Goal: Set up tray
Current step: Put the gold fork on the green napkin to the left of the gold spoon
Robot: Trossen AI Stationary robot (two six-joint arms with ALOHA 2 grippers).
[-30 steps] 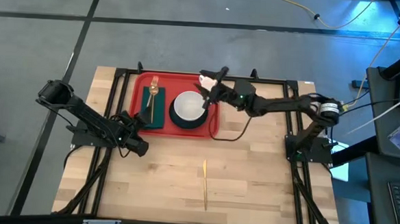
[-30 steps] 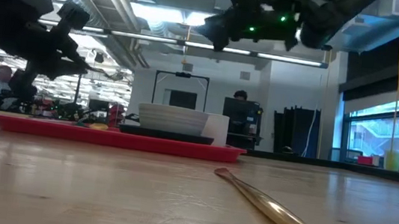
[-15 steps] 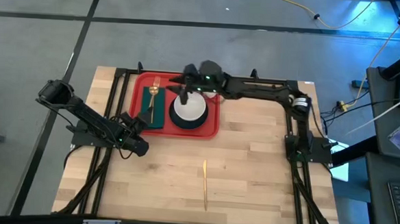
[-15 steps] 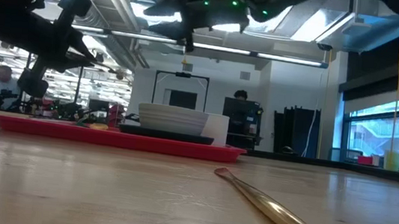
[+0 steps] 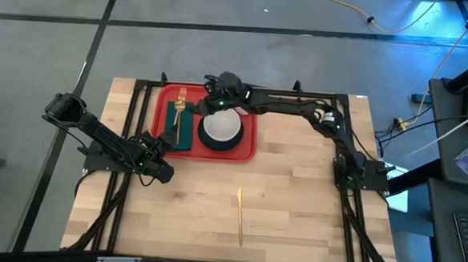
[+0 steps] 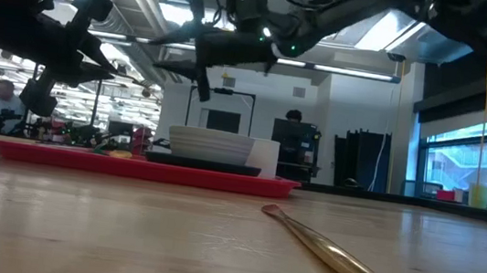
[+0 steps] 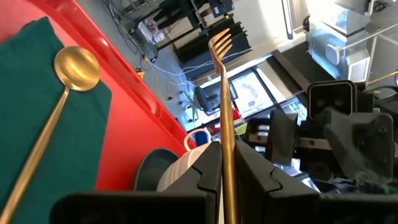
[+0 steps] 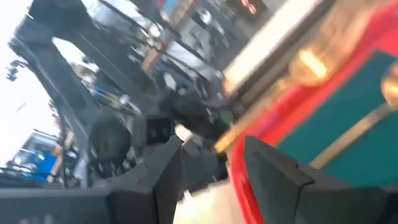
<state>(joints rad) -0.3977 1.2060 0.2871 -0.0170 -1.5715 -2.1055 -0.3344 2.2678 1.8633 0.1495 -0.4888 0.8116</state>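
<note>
Toward the far side of the table (image 5: 295, 198), left of its middle, the red tray (image 5: 165, 99) lay flat with its long side across my view. On it a green napkin (image 5: 187, 132) was spread at the left, and just beside that a white bowl (image 5: 220, 126) sat on a dark plate (image 5: 235, 145). A gold spoon (image 7: 74, 68) lay on the napkin, so I judged that cloth to be where the cutlery went.

The left gripper (image 7: 225, 152) waited at the tray's near left corner, fingers pinched on the handle of a gold fork (image 7: 224, 112) with its tines pointing out over the tray. I took that as the fork being kept ready for the napkin.

The right gripper (image 5: 207, 104) reached from the far right across the tray's far edge and hung above the gap between napkin and bowl. Its fingers (image 8: 267, 165) stood apart with nothing between them, so I read it as free for a pick or a nudge, not carrying anything.

Well apart from the tray, a long gold utensil (image 5: 239, 215) lay alone on the near boards. I could not tell if it was a knife, but I judged it unplaced.
</note>
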